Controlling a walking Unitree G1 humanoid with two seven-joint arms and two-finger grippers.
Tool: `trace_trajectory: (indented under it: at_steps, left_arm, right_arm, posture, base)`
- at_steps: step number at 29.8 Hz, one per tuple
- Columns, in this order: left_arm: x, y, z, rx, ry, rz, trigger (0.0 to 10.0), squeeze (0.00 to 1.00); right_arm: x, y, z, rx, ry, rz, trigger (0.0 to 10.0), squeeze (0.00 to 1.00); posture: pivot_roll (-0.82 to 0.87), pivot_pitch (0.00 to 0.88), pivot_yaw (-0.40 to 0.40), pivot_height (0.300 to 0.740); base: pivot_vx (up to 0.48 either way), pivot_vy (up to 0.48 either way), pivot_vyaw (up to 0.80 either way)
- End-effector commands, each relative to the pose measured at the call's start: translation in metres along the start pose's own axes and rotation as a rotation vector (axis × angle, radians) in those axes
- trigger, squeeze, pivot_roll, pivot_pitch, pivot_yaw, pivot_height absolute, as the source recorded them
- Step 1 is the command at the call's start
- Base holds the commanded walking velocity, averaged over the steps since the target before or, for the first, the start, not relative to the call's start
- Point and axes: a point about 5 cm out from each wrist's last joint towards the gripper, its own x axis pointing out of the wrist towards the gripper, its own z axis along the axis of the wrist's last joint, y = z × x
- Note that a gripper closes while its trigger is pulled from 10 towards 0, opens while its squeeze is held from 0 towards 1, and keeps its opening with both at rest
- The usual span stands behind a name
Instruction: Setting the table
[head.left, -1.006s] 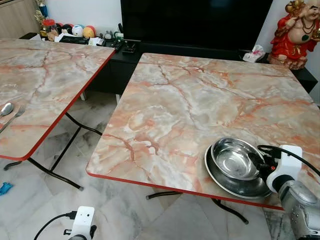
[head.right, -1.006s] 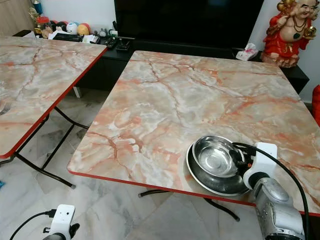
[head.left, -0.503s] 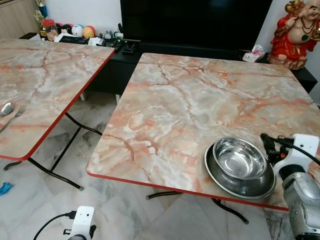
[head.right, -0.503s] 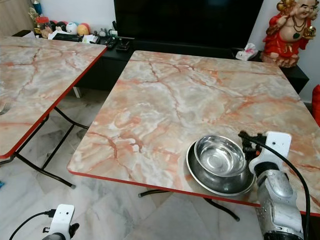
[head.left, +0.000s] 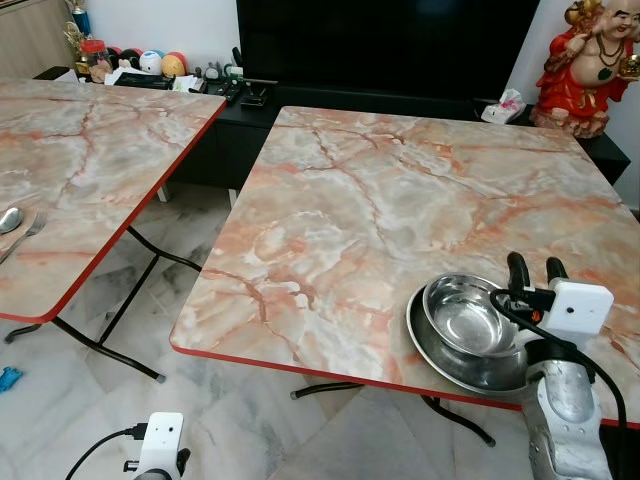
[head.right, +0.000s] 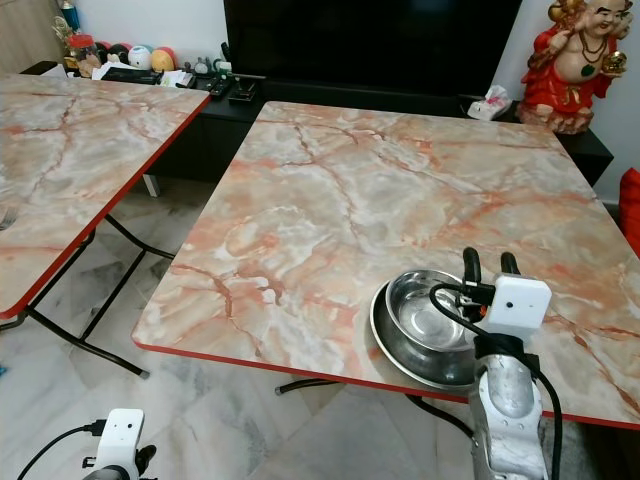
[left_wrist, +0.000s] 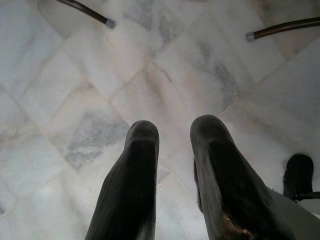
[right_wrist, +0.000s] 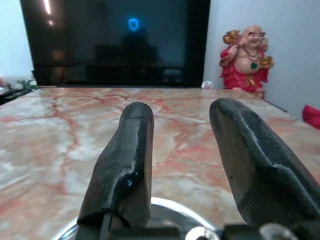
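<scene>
We are working at the near right corner of the marble table (head.left: 400, 200), where a steel bowl (head.left: 470, 315) is sitting inside a wider steel plate (head.left: 445, 355), close to the red front edge. Our right gripper (head.left: 538, 270) is hovering just beside the bowl's far right rim, at about 2 o'clock from the bowl's centre, fingers apart and holding nothing, pointing toward 12 o'clock. The bowl therefore lies at 8 o'clock from the fingertips, so any regrasp calls for a short pull-back. Our left gripper (left_wrist: 172, 165) is hanging idle over the floor tiles (left_wrist: 75, 75), fingers parted. A spoon (head.left: 10, 218) and fork (head.left: 25, 235) are lying on the second table (head.left: 90, 150) at 9 o'clock, well apart from either gripper.
</scene>
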Motion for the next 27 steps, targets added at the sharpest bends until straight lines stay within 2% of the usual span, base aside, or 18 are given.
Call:
trace_trajectory:
  at_steps: [1, 3, 5, 8, 11, 18, 24, 27]
  left_arm:
    - [-0.001, -0.001, -0.004, 0.014, 0.012, -0.015, 10.0, 0.00]
    - [0.000, -0.003, 0.000, 0.051, 0.001, -0.031, 10.0, 0.00]
    - [0.001, -0.004, 0.002, 0.053, -0.002, -0.033, 10.0, 0.00]
    - [0.002, -0.005, 0.007, 0.066, -0.010, -0.043, 10.0, 0.00]
    - [0.003, -0.008, 0.011, 0.075, -0.022, -0.055, 10.0, 0.00]
    - [0.003, -0.005, 0.012, 0.049, -0.022, -0.035, 10.0, 0.00]
    - [0.002, -0.004, 0.007, 0.007, -0.005, -0.023, 10.0, 0.00]
    - [0.002, -0.003, 0.006, 0.011, -0.004, -0.025, 10.0, 0.00]
  right_arm:
    - [-0.004, 0.003, -0.007, -0.007, 0.020, -0.003, 10.0, 0.00]
    - [-0.004, 0.006, -0.012, -0.020, 0.016, -0.041, 10.0, 0.00]
    - [-0.004, 0.008, -0.013, -0.035, 0.005, -0.049, 10.0, 0.00]
    - [-0.004, 0.017, -0.015, 0.001, 0.007, -0.041, 10.0, 0.00]
    - [-0.001, 0.017, -0.014, 0.009, -0.001, -0.051, 10.0, 0.00]
    - [0.007, 0.021, -0.009, 0.014, -0.037, -0.043, 10.0, 0.00]
    - [0.006, 0.031, -0.009, 0.039, -0.042, -0.022, 10.0, 0.00]
    - [0.008, 0.032, -0.008, 0.051, -0.047, -0.036, 10.0, 0.00]
  posture:
    - [0.10, 0.000, -0.026, 0.740]
    - [0.10, 0.000, -0.008, 0.740]
    - [0.10, 0.000, -0.006, 0.740]
    - [0.08, 0.000, 0.007, 0.740]
    - [0.09, 0.000, 0.010, 0.740]
    - [0.09, 0.000, 0.002, 0.740]
    - [0.10, 0.000, -0.011, 0.740]
    - [0.10, 0.000, -0.013, 0.740]
  base:
    - [0.000, 0.000, 0.00]
    - [0.000, 0.000, 0.00]
    - [0.000, 0.000, 0.00]
    - [0.000, 0.000, 0.00]
    - [0.000, 0.000, 0.00]
    - [0.000, 0.000, 0.00]
    - [0.000, 0.000, 0.00]
    - [0.000, 0.262, 0.00]
